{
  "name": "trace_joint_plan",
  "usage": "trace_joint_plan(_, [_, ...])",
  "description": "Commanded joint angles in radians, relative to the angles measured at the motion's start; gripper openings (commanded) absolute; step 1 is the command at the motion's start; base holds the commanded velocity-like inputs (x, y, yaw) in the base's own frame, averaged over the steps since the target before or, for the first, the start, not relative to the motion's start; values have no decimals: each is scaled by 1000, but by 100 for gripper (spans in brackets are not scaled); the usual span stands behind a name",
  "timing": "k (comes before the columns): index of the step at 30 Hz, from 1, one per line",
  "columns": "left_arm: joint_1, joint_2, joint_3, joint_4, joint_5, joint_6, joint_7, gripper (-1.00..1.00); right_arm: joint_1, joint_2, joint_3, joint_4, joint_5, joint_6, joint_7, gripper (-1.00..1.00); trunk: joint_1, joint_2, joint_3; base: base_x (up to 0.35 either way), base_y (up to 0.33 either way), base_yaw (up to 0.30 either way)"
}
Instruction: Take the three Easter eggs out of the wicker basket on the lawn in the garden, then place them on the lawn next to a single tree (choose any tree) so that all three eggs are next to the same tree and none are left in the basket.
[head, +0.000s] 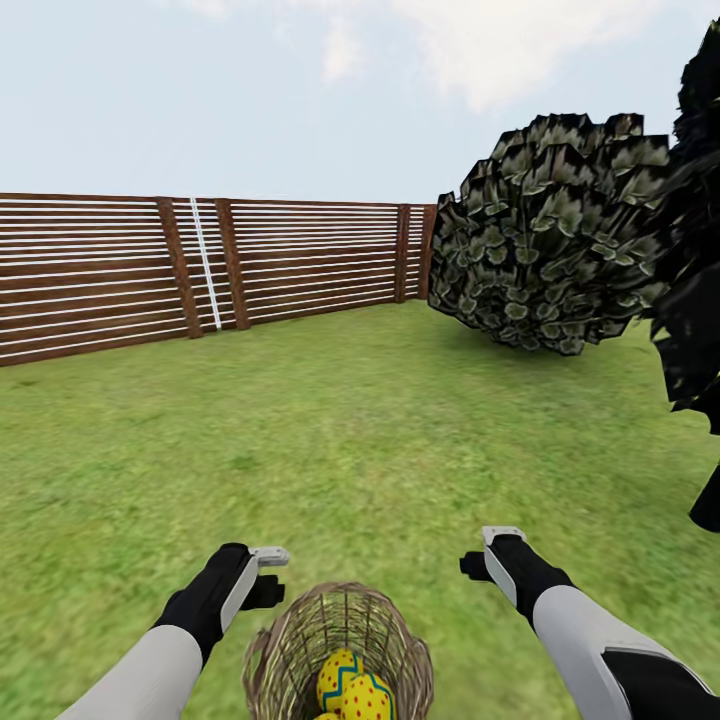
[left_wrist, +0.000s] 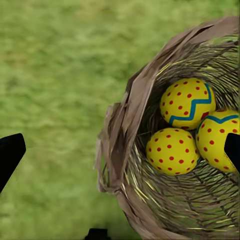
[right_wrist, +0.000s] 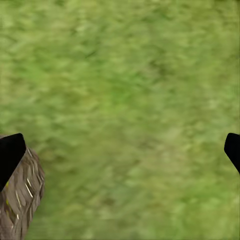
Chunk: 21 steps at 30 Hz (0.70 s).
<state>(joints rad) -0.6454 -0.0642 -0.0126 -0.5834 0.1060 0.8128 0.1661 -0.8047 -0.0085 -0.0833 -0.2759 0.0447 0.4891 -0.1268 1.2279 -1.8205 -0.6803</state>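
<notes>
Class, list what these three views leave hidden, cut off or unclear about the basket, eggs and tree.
- Wicker basket: head view, near side cut by the bottom edge.
- Third of the Easter eggs: left wrist view, partly behind a fingertip.
- Tree: head view, foliage hides its trunk.

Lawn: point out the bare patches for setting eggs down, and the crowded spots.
Free: the lawn between fence and tree, and beyond both hands. Crowded: the basket, eggs filling it, flanked by left hand and right hand.
</notes>
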Motion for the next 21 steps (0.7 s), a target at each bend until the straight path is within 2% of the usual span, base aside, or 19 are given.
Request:
trace_joint_plan(1, [0, -1, -2, -1, 11, 4, 9, 100, 0, 1, -8, -2, 4, 5, -1, 100, 0, 0, -1, 129, 5, 0])
trace_joint_plan(10, [0, -10, -3, -1, 12, 3, 7, 100, 0, -1, -7, -2, 4, 6, -1, 100, 4, -7, -4, 19, 1, 0])
trace_joint_plan(17, [0, -15, -80, 2, 13, 2, 4, 100, 0, -2, -8, -2, 4, 6, 0, 100, 31, -56, -26, 0, 0, 0])
trace_joint_plan(21, [0, -16, -87, 0, 17, 1, 6, 100, 0, -4, -9, -2, 4, 6, 0, 100, 46, -84, -39, 0, 0, 0])
